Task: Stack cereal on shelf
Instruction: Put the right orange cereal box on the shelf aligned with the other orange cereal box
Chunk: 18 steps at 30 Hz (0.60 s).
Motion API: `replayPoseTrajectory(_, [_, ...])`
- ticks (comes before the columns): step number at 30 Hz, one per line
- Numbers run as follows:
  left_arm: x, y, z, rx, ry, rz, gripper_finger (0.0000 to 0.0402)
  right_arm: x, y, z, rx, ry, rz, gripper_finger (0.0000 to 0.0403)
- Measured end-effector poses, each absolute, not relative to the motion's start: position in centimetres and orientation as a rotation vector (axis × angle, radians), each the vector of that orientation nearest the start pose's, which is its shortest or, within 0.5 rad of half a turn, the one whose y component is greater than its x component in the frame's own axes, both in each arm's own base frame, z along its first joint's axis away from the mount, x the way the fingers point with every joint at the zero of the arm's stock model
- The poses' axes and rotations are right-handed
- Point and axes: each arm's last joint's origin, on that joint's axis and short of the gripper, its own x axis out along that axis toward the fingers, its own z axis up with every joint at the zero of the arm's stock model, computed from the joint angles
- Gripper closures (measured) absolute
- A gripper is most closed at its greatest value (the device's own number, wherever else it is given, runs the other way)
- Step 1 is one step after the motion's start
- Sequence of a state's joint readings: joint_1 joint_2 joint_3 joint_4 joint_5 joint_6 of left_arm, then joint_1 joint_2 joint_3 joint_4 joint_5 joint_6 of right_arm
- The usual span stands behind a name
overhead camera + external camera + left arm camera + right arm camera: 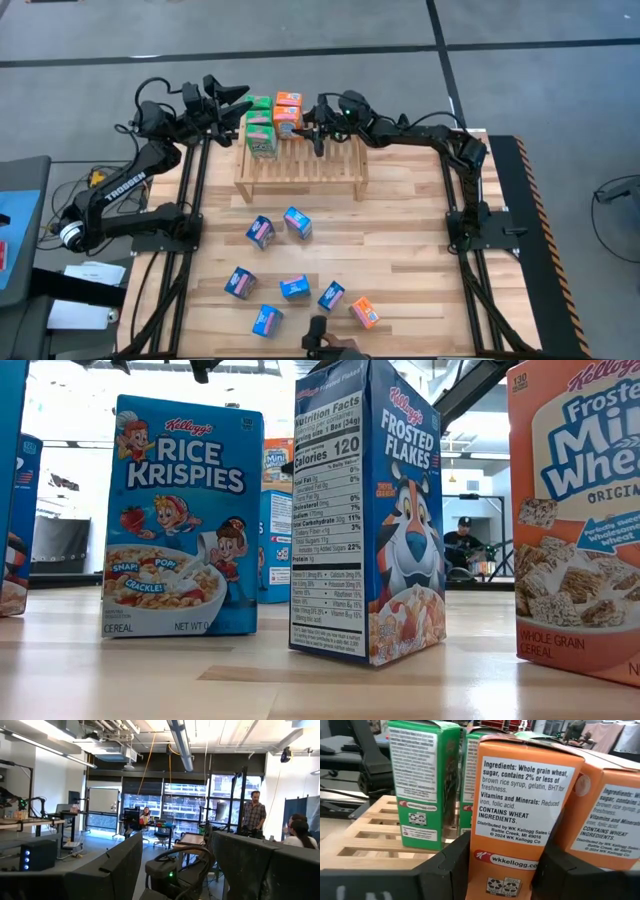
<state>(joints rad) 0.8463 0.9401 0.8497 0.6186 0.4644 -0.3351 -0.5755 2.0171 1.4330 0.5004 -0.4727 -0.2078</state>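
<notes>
The light-wood shelf (300, 165) stands at the table's far middle. On its slatted top stand three green cereal boxes (262, 132) and two orange ones (288, 100). My right gripper (318, 132) reaches in from the right and is shut on the nearer orange box (520, 805). My left gripper (235, 103) hangs raised beside the shelf's far left corner, open, tipped upward, with nothing between its fingers (120, 870). Several more boxes, blue (260, 232) and one orange (365, 312), lie loose on the near half of the table. My right gripper pinches the orange box's two broad lower faces between its two fingers (445, 870). The fingers come level from the table's right. The box stands upright, its ingredients panel facing the wrist. Its bottom is hidden behind the fingers, so whether it rests on the slats does not show.
The low view is filled by upright boxes at the table's near edge: Rice Krispies (185, 520), Frosted Flakes (365, 520), an orange Mini-Wheats box (580, 520). Bare slats (375, 827) show beside the green boxes. People stand and sit in the room beyond (255, 812).
</notes>
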Motion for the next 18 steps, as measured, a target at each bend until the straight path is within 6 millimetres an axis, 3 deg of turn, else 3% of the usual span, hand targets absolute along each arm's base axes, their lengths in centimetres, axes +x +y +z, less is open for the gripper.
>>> replayPoseTrajectory(12, [13.87,13.71,40.14,-0.003,-0.475,0.296,0.0173,39.64,-24.18,24.42,-0.117,0.125,-0.096,0.0171])
replayPoseTrajectory(18, [13.88,13.71,40.14,-0.003,-0.476,0.296,0.0173,39.49,-24.13,24.69,-0.111,0.130,-0.097,0.0168])
